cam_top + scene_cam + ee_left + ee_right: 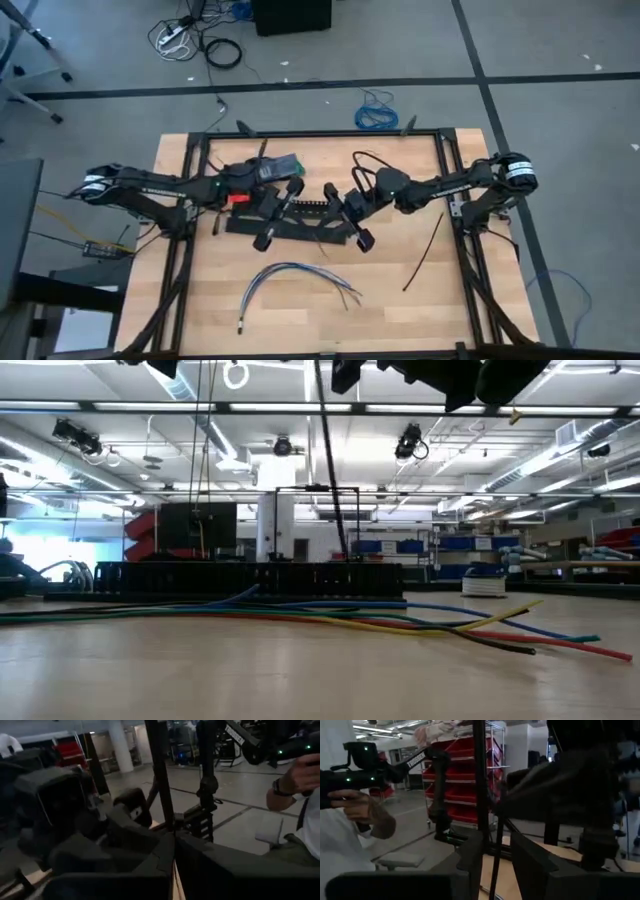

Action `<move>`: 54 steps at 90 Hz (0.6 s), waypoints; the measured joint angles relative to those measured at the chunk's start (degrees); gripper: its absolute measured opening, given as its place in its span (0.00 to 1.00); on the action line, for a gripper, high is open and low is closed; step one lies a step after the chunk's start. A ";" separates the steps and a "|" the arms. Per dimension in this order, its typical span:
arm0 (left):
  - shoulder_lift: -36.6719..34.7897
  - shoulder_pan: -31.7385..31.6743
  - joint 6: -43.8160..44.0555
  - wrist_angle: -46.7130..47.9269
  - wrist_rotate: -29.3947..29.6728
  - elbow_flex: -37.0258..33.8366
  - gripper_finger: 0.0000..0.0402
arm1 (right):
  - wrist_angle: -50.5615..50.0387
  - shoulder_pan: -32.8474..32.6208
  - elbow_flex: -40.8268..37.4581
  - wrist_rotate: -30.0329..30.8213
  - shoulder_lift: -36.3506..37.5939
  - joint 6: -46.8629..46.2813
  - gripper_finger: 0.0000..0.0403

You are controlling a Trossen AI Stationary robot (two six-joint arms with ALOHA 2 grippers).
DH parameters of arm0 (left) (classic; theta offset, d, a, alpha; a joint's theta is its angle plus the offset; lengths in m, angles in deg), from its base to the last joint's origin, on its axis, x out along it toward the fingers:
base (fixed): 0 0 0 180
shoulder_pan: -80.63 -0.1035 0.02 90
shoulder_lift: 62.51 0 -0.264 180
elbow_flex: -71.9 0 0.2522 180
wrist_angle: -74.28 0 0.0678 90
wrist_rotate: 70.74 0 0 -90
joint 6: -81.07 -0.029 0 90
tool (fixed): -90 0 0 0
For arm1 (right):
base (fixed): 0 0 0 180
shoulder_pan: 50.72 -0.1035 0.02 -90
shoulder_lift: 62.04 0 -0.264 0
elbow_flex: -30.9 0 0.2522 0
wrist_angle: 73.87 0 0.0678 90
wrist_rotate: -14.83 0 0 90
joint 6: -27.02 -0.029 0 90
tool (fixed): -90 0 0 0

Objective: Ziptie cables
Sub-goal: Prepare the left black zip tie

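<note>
The cables (295,275), a loose bundle of thin coloured wires, lie on the wooden table near its front and run across the low view (300,610). One black ziptie (424,250) lies flat at the right. A second ziptie (159,785) stands upright between my two grippers over the black slotted channel (300,212). My left gripper (174,865) is shut on it. My right gripper (492,865) faces it from the right, open, with the strip (480,780) between its fingers. I cannot tell whether it touches the strip. My left gripper pinches the upright ziptie between its two fingers (150,865), which come level from the table's left and lie across the strip. The strip (170,832) rises out of the closed fingers. In the low view the ziptie (335,470) hangs steeply down toward the channel.
The channel (250,575) lies crosswise under both grippers, behind the cables. A black frame (445,150) edges the table. Beyond the table a person's hand (295,780) holds a control arm, and red bins (460,785) stand on shelves.
</note>
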 joint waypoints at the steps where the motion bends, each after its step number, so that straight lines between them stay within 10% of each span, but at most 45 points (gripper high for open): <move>1: 0.01 -0.07 0.00 0.07 -0.05 -0.02 0.00 | 0.00 0.00 0.00 0.00 0.00 0.01 0.24; 54: 2.53 -3.56 1.43 -4.54 -4.98 0.05 0.00 | -0.82 1.28 -0.02 -1.39 -0.04 0.15 0.21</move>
